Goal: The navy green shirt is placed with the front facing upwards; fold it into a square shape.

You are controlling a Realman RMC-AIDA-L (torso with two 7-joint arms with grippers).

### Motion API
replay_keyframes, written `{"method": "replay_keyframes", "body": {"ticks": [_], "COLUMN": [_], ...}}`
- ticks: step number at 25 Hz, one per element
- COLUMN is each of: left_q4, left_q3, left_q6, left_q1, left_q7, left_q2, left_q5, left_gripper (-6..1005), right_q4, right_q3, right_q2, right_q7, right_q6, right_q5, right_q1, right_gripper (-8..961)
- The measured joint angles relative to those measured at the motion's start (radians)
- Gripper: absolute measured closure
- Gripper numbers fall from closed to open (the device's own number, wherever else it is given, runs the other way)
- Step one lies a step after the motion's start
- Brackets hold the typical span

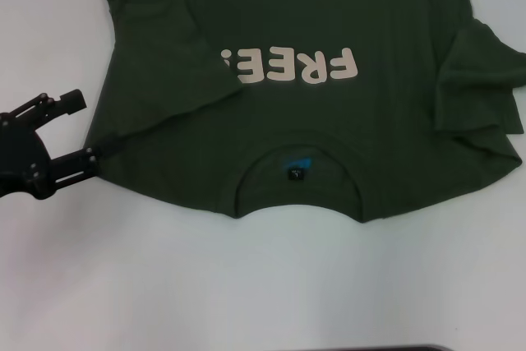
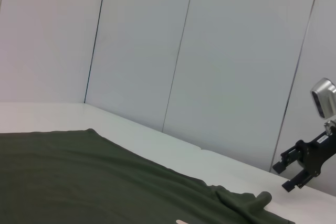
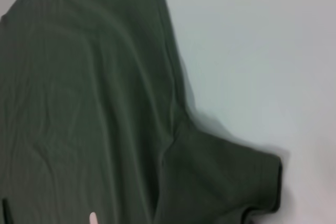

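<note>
Left hand [image 1: 78, 129] at lower left of head view, fingers apart, one tip above the navy green shirt [image 1: 329, 133] at its shoulder edge on the white bench [image 1: 246, 285]. Left sleeve already folded inward. Risk: shallow pinch slips, fold drags crooked. Right hand [image 2: 294, 170] open, far side

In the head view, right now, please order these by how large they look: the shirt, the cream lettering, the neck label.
1. navy green shirt
2. cream "FREE!" lettering
3. neck label
</note>
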Motion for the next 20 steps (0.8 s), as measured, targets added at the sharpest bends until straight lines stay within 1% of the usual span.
{"method": "replay_keyframes", "body": {"ticks": [2, 6, 15, 20], "left_q4": [-0.003, -0.004, -0.008, -0.010], "left_q3": [0.000, 0.000, -0.002, -0.002], "left_q6": [-0.002, -0.004, -0.006, -0.007], "left_q1": [-0.003, -0.004, 0.001, 0.003], "left_q7": [0.003, 0.004, 0.004, 0.004], "left_q2": [0.000, -0.001, 0.000, 0.000], "left_q5": [0.000, 0.000, 0.000, 0.000], "left_gripper": [138, 138, 139, 139], "right_q4": [0.022, 0.047, 0.049, 0.054], "right_q3": [-0.007, -0.006, 0.005, 0.005], "right_q2": [0.002, 0.009, 0.012, 0.021], "right_q7": [0.002, 0.004, 0.009, 0.007], "right_q6": [0.033, 0.050, 0.077, 0.101], "right_q5": [0.001, 0.003, 0.008, 0.009], "right_q1": [0.002, 0.010, 0.022, 0.030], "right_gripper": [149, 149, 150, 150]}}
